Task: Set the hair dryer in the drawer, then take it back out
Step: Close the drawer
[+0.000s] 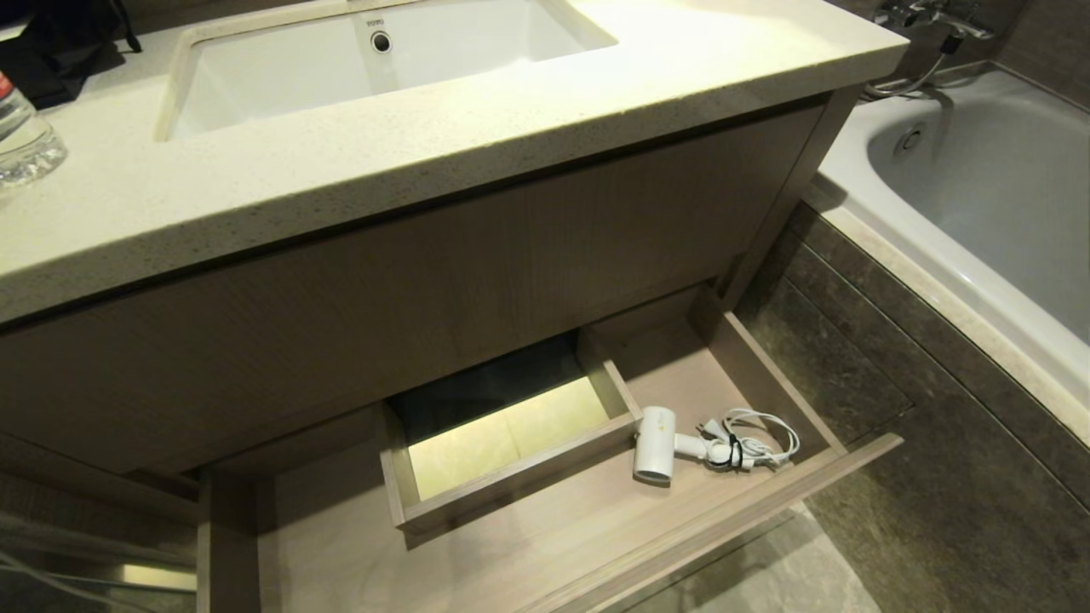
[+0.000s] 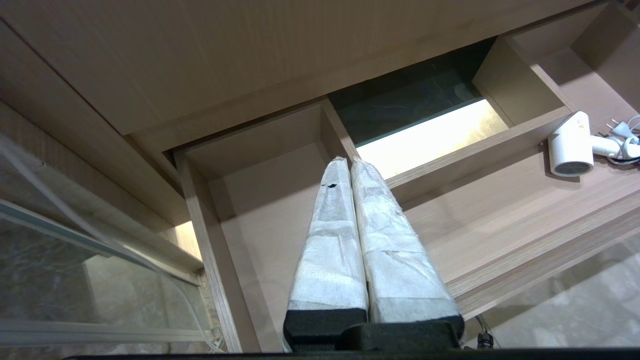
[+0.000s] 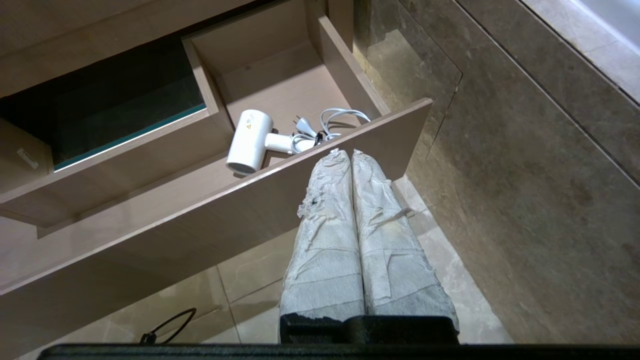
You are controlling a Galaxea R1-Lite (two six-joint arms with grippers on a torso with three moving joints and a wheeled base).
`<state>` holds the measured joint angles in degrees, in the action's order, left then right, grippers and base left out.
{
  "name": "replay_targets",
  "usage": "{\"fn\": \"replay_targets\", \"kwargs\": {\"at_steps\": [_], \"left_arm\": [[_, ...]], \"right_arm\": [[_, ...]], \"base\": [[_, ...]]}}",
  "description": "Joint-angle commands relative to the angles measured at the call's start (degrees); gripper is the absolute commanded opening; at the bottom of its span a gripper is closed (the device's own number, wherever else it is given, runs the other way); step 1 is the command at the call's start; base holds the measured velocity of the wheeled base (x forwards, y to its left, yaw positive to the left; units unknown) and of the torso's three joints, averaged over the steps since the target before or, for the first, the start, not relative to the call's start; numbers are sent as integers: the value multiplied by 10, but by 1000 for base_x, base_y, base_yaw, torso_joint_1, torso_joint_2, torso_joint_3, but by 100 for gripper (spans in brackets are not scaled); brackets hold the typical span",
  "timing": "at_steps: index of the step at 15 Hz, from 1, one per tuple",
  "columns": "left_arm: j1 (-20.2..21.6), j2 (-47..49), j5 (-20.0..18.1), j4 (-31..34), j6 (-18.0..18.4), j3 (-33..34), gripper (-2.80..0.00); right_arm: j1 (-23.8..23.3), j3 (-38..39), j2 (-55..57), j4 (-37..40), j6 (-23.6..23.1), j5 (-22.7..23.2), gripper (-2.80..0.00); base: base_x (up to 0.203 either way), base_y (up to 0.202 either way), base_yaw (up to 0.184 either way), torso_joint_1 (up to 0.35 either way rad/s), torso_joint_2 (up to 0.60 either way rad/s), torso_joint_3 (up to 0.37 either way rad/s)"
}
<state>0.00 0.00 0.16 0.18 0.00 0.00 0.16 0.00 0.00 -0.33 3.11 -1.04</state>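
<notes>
Both closed, empty, the right gripper (image 3: 345,155) and left gripper (image 2: 348,162) hang above the open drawer (image 1: 724,511). The hair dryer (image 1: 654,444) lies inside it; its cord is bundled with a black tie.

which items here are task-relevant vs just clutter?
Job:
- hair dryer, lying in the open drawer at its right end, cord bundled beside it
- left gripper and right gripper, both shut, holding nothing

Lying about:
- water bottle on the counter
- black bag
- sink
- bathtub
</notes>
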Motion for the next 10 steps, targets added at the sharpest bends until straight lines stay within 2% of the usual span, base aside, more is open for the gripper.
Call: {"fn": "replay_targets", "kwargs": {"at_steps": [1, 10], "left_arm": [[0, 1, 0, 0, 0, 0, -280], [0, 0, 0, 1, 1, 0, -280]], "right_arm": [[0, 1, 1, 1, 0, 0, -280], [0, 1, 1, 0, 0, 0, -280]], "base": [[0, 0, 0, 0, 0, 0], [0, 0, 0, 0, 0, 0]]}}
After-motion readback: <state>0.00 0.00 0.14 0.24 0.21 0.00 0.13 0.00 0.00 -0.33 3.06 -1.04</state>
